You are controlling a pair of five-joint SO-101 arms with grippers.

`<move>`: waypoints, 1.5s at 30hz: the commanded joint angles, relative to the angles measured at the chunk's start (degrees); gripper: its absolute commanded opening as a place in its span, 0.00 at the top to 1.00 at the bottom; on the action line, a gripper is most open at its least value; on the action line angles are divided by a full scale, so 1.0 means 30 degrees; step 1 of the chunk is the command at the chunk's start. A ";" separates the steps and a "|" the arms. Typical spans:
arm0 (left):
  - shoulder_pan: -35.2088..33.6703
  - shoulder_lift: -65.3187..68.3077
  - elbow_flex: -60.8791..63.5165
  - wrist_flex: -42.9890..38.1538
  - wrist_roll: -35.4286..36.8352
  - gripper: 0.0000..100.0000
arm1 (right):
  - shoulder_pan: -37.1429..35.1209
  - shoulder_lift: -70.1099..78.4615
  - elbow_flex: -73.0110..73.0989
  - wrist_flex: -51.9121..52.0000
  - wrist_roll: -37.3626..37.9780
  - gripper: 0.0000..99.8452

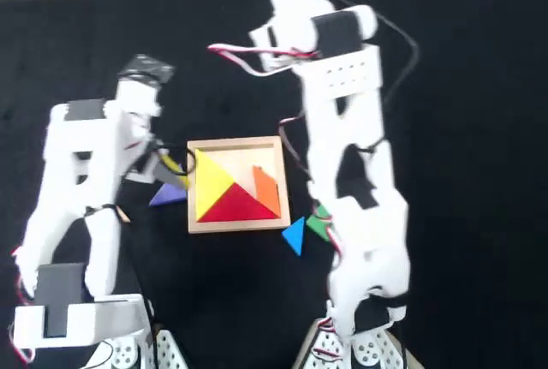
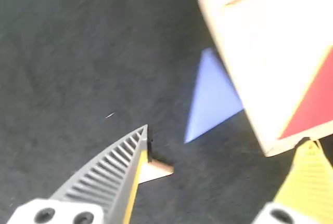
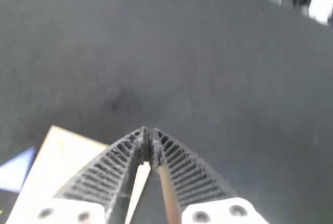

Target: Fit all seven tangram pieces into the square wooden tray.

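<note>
From my seat I see the wooden tray in the middle of the black table, partly filled. A yellow triangle, a red triangle and an orange piece lie inside it. A violet-blue triangle lies just beside its left edge. A blue triangle and a green piece sit off its lower right corner, next to the right arm.

The left arm is folded over, its wrist low beside the tray. The left gripper is spread wide and empty, one tip over the cloth, the other at the tray's corner. The right arm stretches long past the tray's right side. The right gripper is clenched tight on nothing.
</note>
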 commanded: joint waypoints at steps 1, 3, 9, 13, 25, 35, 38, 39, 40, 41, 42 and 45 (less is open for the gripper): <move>0.0689 -0.0088 -0.0601 -0.0352 0.0645 0.59 | 0.1026 -0.4264 0.4967 0.0586 -0.0234 0.99; 0.0513 -0.0088 0.0425 -0.2110 0.0117 0.59 | 0.1260 -0.5934 0.7604 0.0440 -0.0234 0.99; -0.0308 -0.0264 0.4762 -0.6945 -0.3722 0.59 | 0.3077 -1.0183 1.6366 -0.1934 -0.0205 0.99; -0.1158 -0.0176 0.5260 -0.8293 -0.2374 0.59 | 0.3956 -1.3377 2.2579 -0.5216 -0.0205 0.99; -0.0806 -0.0088 0.4967 -0.6066 -0.2139 0.68 | 0.4044 -1.8623 3.4769 -1.3128 -0.0381 0.99; 0.0571 -0.0059 0.5026 -0.6300 -0.1377 0.68 | 0.3985 -1.8593 3.6410 -1.5238 -0.0381 0.99; 0.0630 -0.0059 0.5055 -0.7209 -0.0938 0.68 | 0.3985 -1.8593 3.6469 -1.5267 -0.0352 0.99; 0.0601 -0.0059 0.5055 -0.7560 -0.0703 0.68 | 0.3985 -1.8593 3.6469 -1.5267 -0.0352 0.99; 0.0513 -0.0029 0.5055 -0.7736 -0.0645 0.68 | 0.3985 -1.8593 3.6469 -1.5267 -0.0381 0.99; 0.0337 0.0000 0.5084 -0.7795 -0.0557 0.68 | 0.3985 -1.8593 3.6498 -1.5267 -0.0381 0.99; 0.0190 0.0176 0.5143 -0.7971 -0.0557 0.68 | 0.3985 -1.8593 3.6498 -1.5267 -0.0381 0.99; -0.0337 0.1114 0.4996 -0.8000 -0.0615 0.68 | 0.3985 -1.8593 3.6674 -1.5326 -0.0322 0.99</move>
